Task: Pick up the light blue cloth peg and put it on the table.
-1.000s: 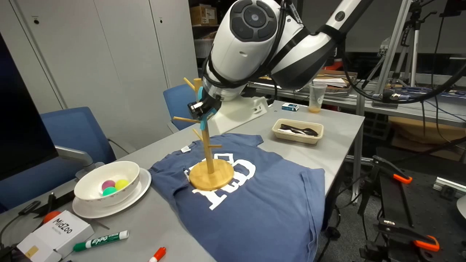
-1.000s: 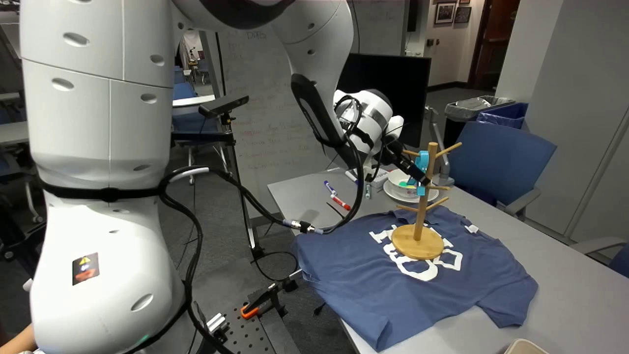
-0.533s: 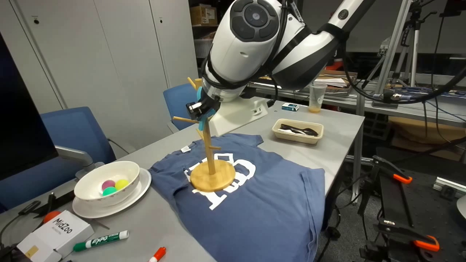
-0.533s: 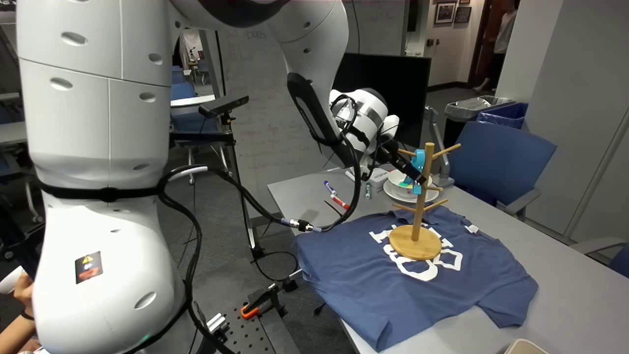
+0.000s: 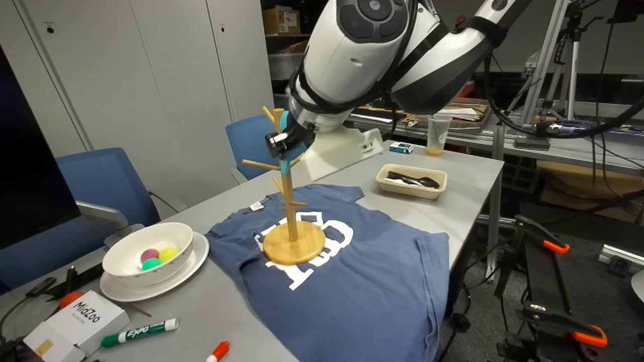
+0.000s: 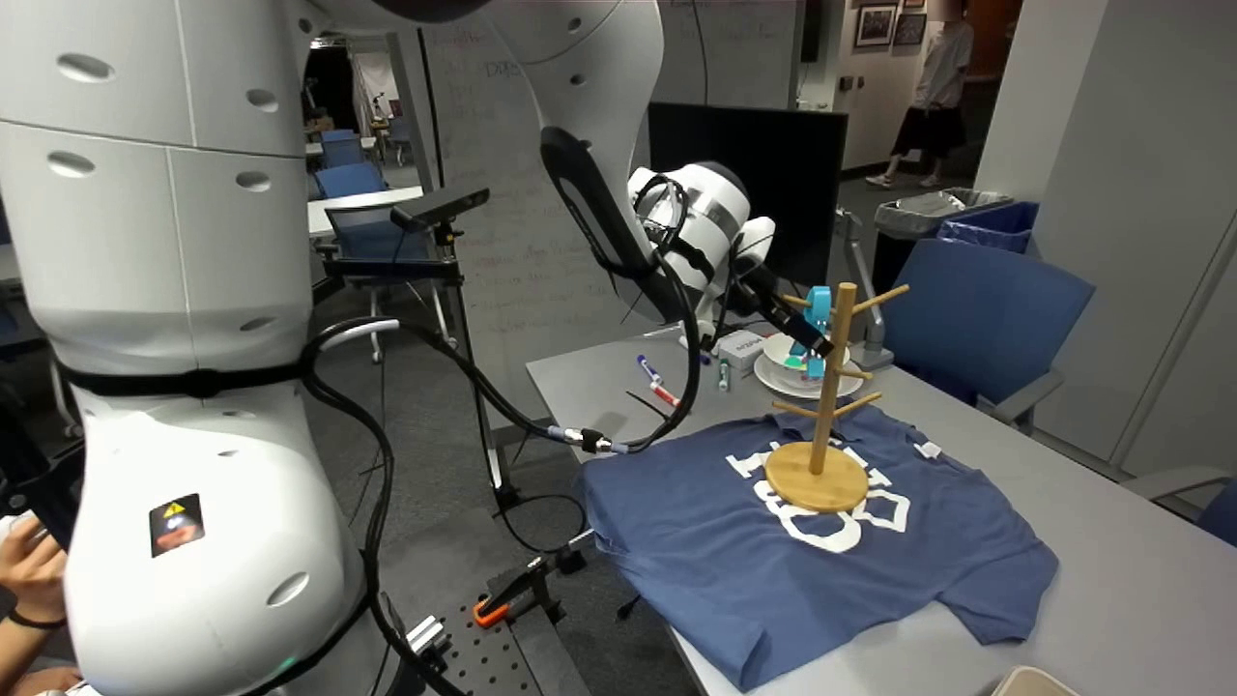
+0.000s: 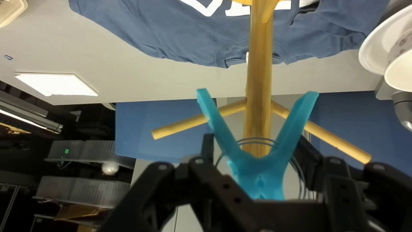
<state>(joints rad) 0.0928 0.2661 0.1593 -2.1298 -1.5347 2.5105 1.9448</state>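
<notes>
The light blue cloth peg (image 7: pixel 257 175) is between my gripper's fingers, near the top of the wooden stand (image 5: pixel 289 201). It shows in both exterior views (image 6: pixel 818 305) beside the post. In the wrist view, which stands upside down, its two arms spread apart and the finger pads press against their outer sides. My gripper (image 6: pixel 819 346) is shut on the peg; its tip also shows in an exterior view (image 5: pixel 277 144). I cannot tell whether the peg is still clipped to an upper branch. The table (image 6: pixel 1140 599) is light grey, below.
A blue T-shirt (image 5: pixel 362 276) lies under the stand. Wooden branches (image 7: pixel 338 141) stick out close to my fingers. A white bowl (image 5: pixel 118 256) on a plate, a white box (image 5: pixel 83 322), a green marker (image 5: pixel 141 332) and a beige tray (image 5: pixel 412 193) with black cutlery are on the table.
My gripper and the peg have moved slightly up and away from the post. The stand shifted a little at first, then stayed upright in place. A person has walked into the background.
</notes>
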